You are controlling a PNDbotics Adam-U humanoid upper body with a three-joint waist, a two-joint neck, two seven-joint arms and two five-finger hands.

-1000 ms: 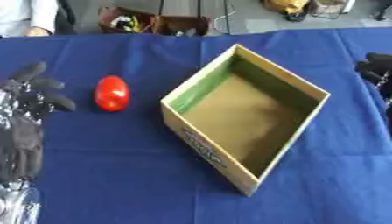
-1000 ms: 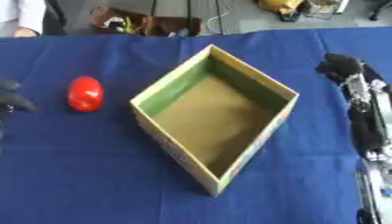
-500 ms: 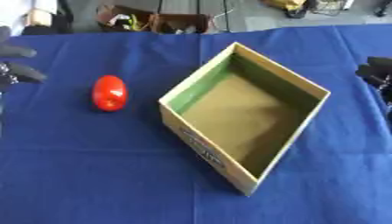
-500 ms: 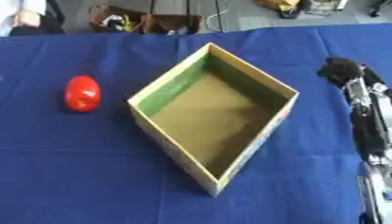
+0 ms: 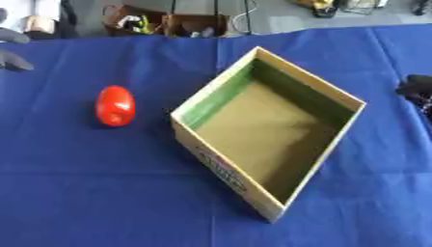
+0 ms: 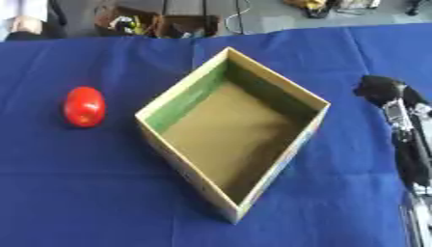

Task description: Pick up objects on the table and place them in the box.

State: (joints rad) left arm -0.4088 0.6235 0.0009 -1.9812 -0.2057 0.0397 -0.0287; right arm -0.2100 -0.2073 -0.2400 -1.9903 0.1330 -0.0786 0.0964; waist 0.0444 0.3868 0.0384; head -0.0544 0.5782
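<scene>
The blue-covered worktop (image 5: pixel 84 193) carries an empty open cardboard box (image 6: pixel 232 132) turned cornerwise, mouth up to receive objects; the idle right hand (image 6: pixel 381 88) rests beside it, finger state indeterminate, as with the left hand (image 5: pixel 13 48) beyond the uncollected red egg-shaped object (image 5: pixel 114 105).

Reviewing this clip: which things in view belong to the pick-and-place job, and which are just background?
Part of the job:
- red object, lying on the blue cloth left of the box
- cardboard box, open, nothing visible inside
- left hand, at the left edge
- right hand, at the right edge

Just lying about:
- blue tablecloth
- brown boxes of clutter beyond the table
</scene>
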